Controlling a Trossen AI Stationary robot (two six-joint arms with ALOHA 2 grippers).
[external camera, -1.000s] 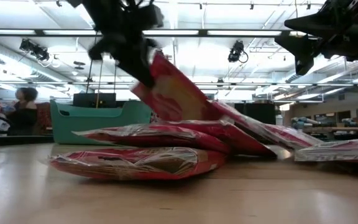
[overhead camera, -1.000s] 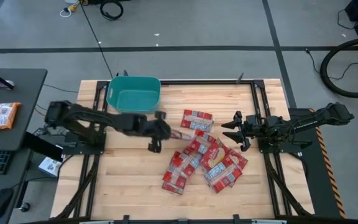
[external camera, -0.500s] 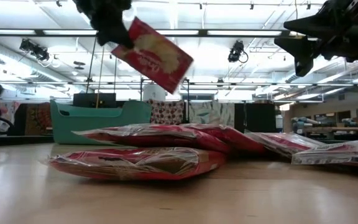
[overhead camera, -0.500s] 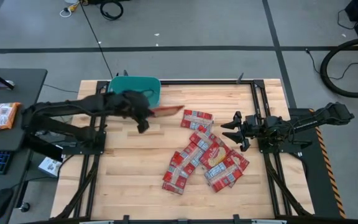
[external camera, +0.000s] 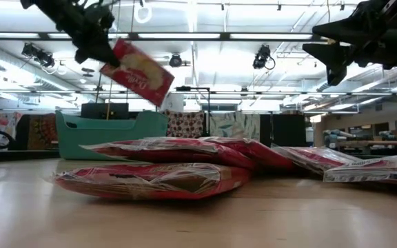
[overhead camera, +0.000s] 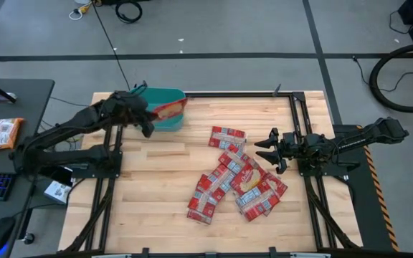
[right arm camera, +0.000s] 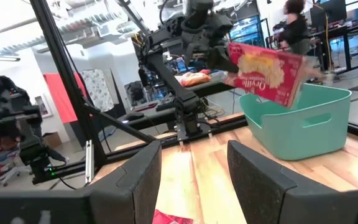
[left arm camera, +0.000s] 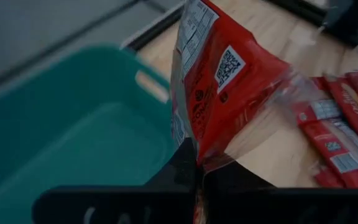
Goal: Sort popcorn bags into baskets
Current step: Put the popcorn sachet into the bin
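My left gripper (overhead camera: pixel 146 119) is over the teal basket (overhead camera: pixel 165 120) at the table's far left, shut on one red popcorn bag (overhead camera: pixel 168 108). The bag hangs in the air over the basket (external camera: pixel 109 128) in the low view (external camera: pixel 136 71). Several more red bags (overhead camera: pixel 236 174) lie in an overlapping pile at the table's middle right. One of them (overhead camera: pixel 227 137) lies a little apart, on the pile's far side. My right gripper (overhead camera: pixel 267 150) hovers open at the pile's right edge, above the table, touching nothing. My left gripper pinches the popcorn bag between its two fingers at one edge (left arm camera: pixel 199 160), where the clear seal is. The bag is lifted clear, standing out past the fingers and tilted over the basket's open top (left arm camera: pixel 92 143).
Black rails frame the wooden table (overhead camera: pixel 149 186). A side desk (overhead camera: pixel 6 129) with a keyboard and a snack bag stands off the left edge. Bare wood lies at the table's near left. A person (right arm camera: pixel 294 25) stands in the room beyond the basket.
My left gripper has lifted one bag off the pile's left end and carried it toward the table's far left, until it hangs over the basket. The bag went from leaning on the pile to clear in the air. The pile stayed put.
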